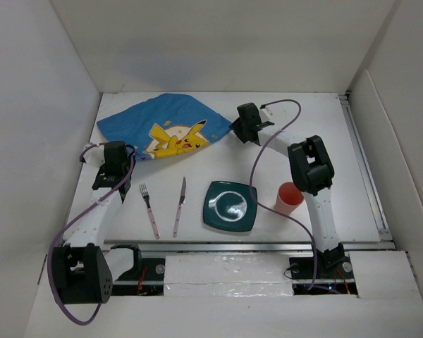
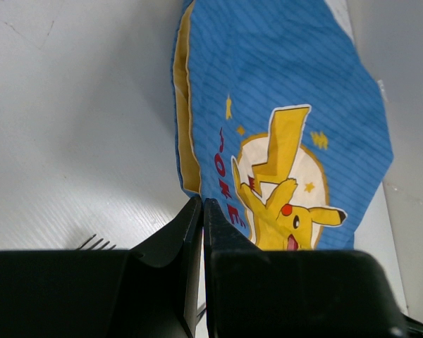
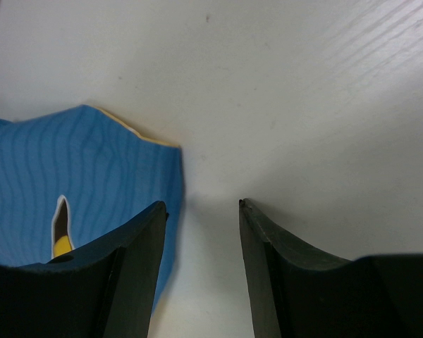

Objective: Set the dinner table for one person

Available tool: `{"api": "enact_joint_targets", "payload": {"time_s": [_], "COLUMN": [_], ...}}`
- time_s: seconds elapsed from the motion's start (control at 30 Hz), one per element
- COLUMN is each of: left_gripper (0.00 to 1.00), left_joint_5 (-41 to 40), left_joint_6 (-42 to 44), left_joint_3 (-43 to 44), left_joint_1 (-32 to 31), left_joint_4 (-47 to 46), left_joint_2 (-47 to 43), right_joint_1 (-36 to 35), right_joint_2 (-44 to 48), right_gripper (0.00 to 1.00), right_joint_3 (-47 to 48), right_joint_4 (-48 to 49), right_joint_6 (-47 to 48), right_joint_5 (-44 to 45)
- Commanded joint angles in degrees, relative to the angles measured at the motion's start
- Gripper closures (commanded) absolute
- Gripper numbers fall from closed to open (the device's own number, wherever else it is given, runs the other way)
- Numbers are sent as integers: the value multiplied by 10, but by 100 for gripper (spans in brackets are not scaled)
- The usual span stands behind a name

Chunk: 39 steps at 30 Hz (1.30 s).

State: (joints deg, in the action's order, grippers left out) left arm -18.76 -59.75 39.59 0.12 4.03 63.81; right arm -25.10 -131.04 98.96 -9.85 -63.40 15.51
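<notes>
While the left arm [image 1: 102, 204] shows clenched jaws beside the placemat [image 1: 162, 125], the right arm [image 1: 317, 190] shows released jaws at its right corner.

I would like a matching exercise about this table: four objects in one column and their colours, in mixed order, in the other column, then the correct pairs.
Objects:
1. placemat
2. plate
3. cup
4. fork

Colours:
a. orange-red
b. pink handle
c. blue with a yellow cartoon print
d. dark green

Pairs: 1-c, 2-d, 3-a, 4-b
</notes>
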Motion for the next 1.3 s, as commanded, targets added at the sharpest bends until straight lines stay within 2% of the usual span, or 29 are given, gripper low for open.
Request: {"api": "enact_joint_targets", "payload": {"time_s": [0.0, 0.1, 0.27, 0.47, 0.6, 0.7, 0.73, 0.9, 0.93, 1.0, 1.03, 1.1, 1.23, 1.27], "left_gripper": [100, 100, 100, 100, 100, 100, 100, 100, 100, 100, 100, 100, 100, 100], "left_joint_5": [-28, -23, -11, 1, 0, -3, -3, 0, 0, -2, -4, -11, -12, -11], "left_joint_6": [21, 24, 22, 19, 19, 19, 19, 18, 18, 21, 21, 23, 25, 28], "left_joint_3": [10, 0, -4, -6, -7, -7, -7, -6, -5, -2, 0, 6, 24, 29], "left_joint_1": [2, 2, 2, 2, 2, 2, 2, 2, 2, 2, 2, 2, 2, 2], "left_joint_4": [19, 6, 4, -6, -7, -6, -7, -10, -10, -10, -8, -6, -21, -31], "left_joint_2": [-54, -73, -55, -43, -47, -52, -53, -53, -53, -53, -55, -55, -62, -62], "right_joint_1": [-9, -14, -14, -26, -31, -31, -31, -31, -31, -26, -26, -21, -14, -9], "right_joint_2": [-9, -22, -32, 2, -11, -26, -28, -8, -7, -13, -15, -11, 35, 52], "right_gripper": [48, 48, 50, 53, 54, 58, 65, 75, 80, 83, 91, 100, 100, 100], "right_joint_3": [9, 20, 24, -33, -25, 13, 15, -27, -29, -15, -9, -1, -18, -26], "right_joint_4": [16, 17, 21, 54, 57, 27, 26, 59, 62, 60, 55, 50, 82, 117], "right_joint_6": [-23, -23, -20, -39, -36, -33, -34, -44, -45, -41, -38, -22, 25, 36], "right_joint_5": [-14, -21, -34, -32, -43, -45, -48, -30, -29, -32, -32, -21, 1, -1]}}
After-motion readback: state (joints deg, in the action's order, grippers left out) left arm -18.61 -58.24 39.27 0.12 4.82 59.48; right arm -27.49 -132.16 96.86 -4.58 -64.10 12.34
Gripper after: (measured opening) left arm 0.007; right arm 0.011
